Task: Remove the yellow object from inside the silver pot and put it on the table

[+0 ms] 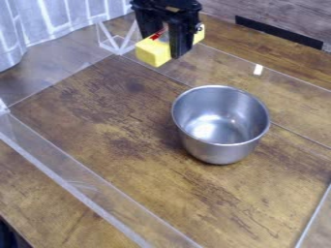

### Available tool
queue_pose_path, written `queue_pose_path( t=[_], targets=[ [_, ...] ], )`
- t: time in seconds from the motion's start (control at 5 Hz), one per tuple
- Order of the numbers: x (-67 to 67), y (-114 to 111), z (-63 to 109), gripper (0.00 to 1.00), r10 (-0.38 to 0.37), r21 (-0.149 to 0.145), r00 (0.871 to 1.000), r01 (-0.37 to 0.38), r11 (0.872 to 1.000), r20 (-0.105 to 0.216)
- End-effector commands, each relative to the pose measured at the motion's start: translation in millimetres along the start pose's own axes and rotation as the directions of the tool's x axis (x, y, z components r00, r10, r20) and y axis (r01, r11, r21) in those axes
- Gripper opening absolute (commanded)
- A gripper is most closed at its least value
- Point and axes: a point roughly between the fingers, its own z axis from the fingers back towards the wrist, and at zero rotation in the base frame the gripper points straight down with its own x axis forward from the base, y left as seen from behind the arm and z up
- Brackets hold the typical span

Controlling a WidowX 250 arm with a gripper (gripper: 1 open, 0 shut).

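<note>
Nearest, the brown wooden plank bench carries one round, shiny silver metal pot, with nothing inside it. Farther off, the one small yellow rectangular block with a red-and-white label is out of the pot and beyond it, gripped by the single black robot hand, its fingers parted only by the block. Removal looks done; what seems left is setting the block down on the bench and letting go.
</note>
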Motion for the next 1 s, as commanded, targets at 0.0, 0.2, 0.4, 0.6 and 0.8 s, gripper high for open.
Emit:
queue_pose_path(
  t=[0.0,0.2,0.4,0.6,0.8],
  targets=[
    [5.9,3.3,18.9,0.00,-0.029,-0.009,0.997,0.030,1.000,0.074],
    [3.3,1.2,12.7,1.00,-0.072,-0.039,0.995,0.074,0.996,0.072],
    [-0.9,-1.2,-2.1,1.00,-0.116,-0.052,0.992,0.119,0.992,0.051],
    [-7.9,0.7,-11.9,1.00,-0.208,-0.065,0.977,0.211,0.975,0.043],
    [-12.9,8.7,-18.9,1.00,-0.303,-0.067,0.952,0.305,0.950,0.038]
  ],
)
